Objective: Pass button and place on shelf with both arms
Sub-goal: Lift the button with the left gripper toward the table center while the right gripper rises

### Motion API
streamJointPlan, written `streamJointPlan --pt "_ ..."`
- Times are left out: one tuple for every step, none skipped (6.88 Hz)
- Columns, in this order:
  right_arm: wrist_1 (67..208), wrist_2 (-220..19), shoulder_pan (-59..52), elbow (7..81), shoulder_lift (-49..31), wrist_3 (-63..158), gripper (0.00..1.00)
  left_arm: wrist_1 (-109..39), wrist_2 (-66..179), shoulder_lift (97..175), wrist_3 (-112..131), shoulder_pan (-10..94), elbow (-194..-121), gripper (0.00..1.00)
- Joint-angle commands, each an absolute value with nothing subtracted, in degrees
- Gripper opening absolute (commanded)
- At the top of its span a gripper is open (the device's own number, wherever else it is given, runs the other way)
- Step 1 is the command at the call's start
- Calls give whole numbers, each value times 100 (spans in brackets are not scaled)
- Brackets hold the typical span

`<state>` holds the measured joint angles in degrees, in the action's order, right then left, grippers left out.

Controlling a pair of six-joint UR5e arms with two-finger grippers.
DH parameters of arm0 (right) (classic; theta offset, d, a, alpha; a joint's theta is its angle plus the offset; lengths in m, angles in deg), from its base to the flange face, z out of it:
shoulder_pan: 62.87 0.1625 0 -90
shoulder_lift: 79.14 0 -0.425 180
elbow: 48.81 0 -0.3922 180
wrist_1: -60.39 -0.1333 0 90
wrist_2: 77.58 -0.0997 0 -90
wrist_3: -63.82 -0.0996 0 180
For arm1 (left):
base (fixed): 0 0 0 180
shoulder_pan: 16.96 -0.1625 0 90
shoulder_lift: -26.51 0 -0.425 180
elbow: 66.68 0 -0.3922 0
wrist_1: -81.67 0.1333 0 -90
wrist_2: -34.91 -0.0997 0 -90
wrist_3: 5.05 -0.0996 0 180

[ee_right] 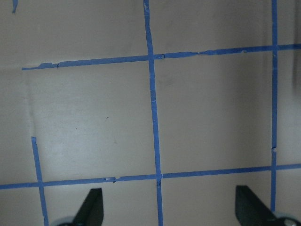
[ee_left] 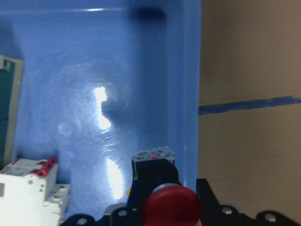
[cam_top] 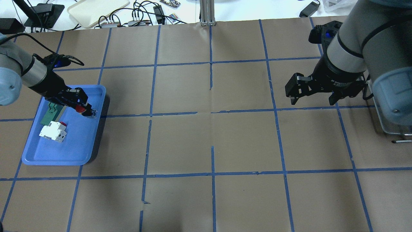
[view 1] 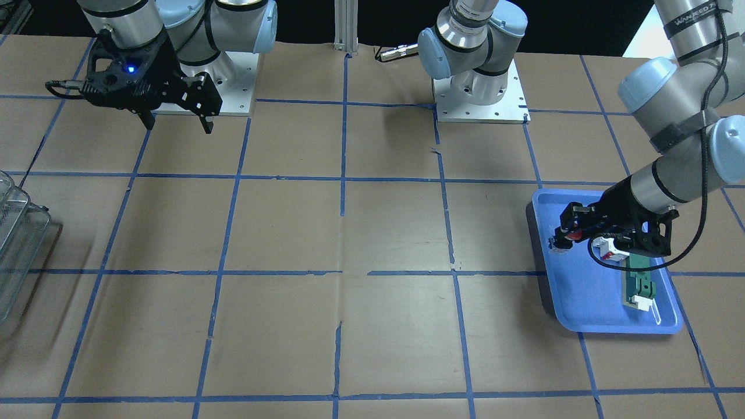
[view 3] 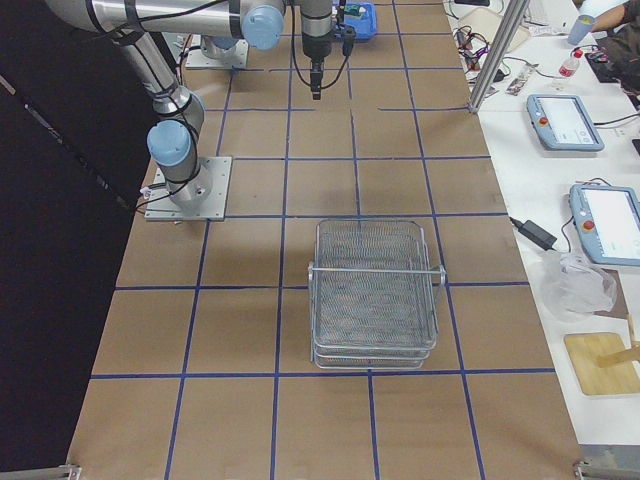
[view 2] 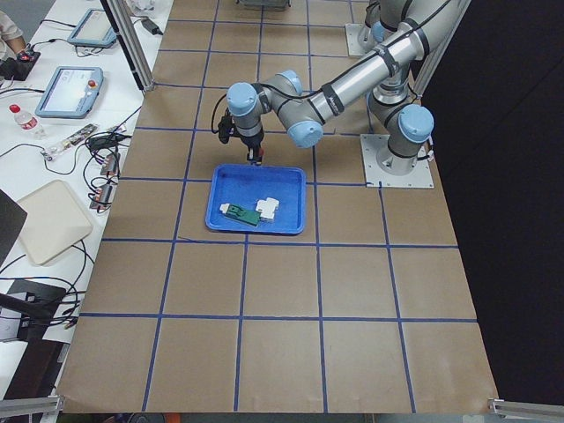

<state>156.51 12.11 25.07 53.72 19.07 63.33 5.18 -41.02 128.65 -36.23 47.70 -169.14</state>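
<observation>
The button (ee_left: 170,202), with a red cap, black body and clear base, sits between the fingers of my left gripper (ee_left: 169,197). The overhead view shows this gripper (cam_top: 84,108) shut on the button (cam_top: 81,109) over the blue tray (cam_top: 64,154), near the tray's edge towards the table's middle. In the front view the button (view 1: 574,234) is in the left gripper (view 1: 567,235). My right gripper (cam_top: 312,101) is open and empty, hovering above bare table (ee_right: 170,212). The wire-mesh shelf (view 3: 375,290) stands on my right side; only its edge shows in the overhead view (cam_top: 391,129).
A white-and-red block (cam_top: 53,132) and a green-and-white long part (cam_top: 51,112) lie in the tray. Brown paper with a blue tape grid covers the table. Cables and a cream tray (cam_top: 96,8) lie beyond the far edge.
</observation>
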Motion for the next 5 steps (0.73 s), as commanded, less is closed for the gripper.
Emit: streamJointPlan --pt "15962 667 2380 4694 1038 6435 100 -190 -2135 12627 -2771 5262 -16696 0" --pt "15927 140 2266 4534 929 5904 100 -148 -1124 12600 -1894 5587 -16774 0" --pt "15910 -213 2186 4524 902 5411 100 -104 -470 12557 -1511 6069 -16775 0" --pt "15892 -574 2038 4541 910 5119 100 175 180 12556 -951 6517 -16801 0" --pt "15840 -1195 1810 4558 893 4699 100 726 935 12574 -318 6722 -16871 0"
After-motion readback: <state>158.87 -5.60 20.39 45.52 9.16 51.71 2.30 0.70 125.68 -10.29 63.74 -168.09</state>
